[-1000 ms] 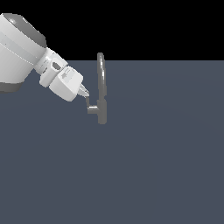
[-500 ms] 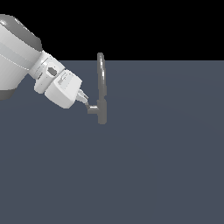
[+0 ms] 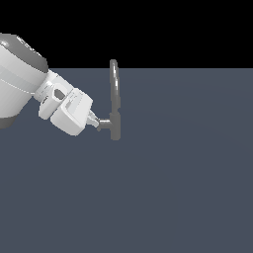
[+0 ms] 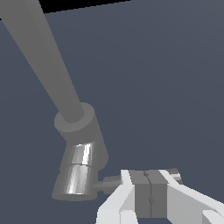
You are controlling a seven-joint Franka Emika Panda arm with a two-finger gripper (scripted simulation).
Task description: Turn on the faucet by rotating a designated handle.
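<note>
A plain dark grey bench [image 3: 178, 188] fills the lower part of the exterior view, under a black background. Only the faucet [image 3: 115, 101] is seen standing on it, left of centre, with open bench all around. From its short base column, a slim arched spout rises toward 12 o'clock. In the wrist view the faucet [image 4: 78, 144] appears close up as a shiny cylindrical base with the long spout running away from it.

The handle [image 3: 105, 123] is seen as a short stub branching from the base toward 9 o'clock in the exterior view. In the wrist view the handle [image 4: 107, 183] is a thin pin between the base and the fingers; nothing else lies between them.

The white arm [image 3: 24, 79] enters from the exterior view's left and slopes down toward 4 o'clock, the wrist being tilted so that the gripper [image 3: 95, 120] points at the stub. Its tip is met by the stub's outer end. In the wrist view the gripper [image 4: 151, 190] is shown with its two dark pads pressed flat together, so the fingers [image 4: 142, 192] are clenched with no gap, touching or just beside the handle's end; whether anything is pinched cannot be told
</note>
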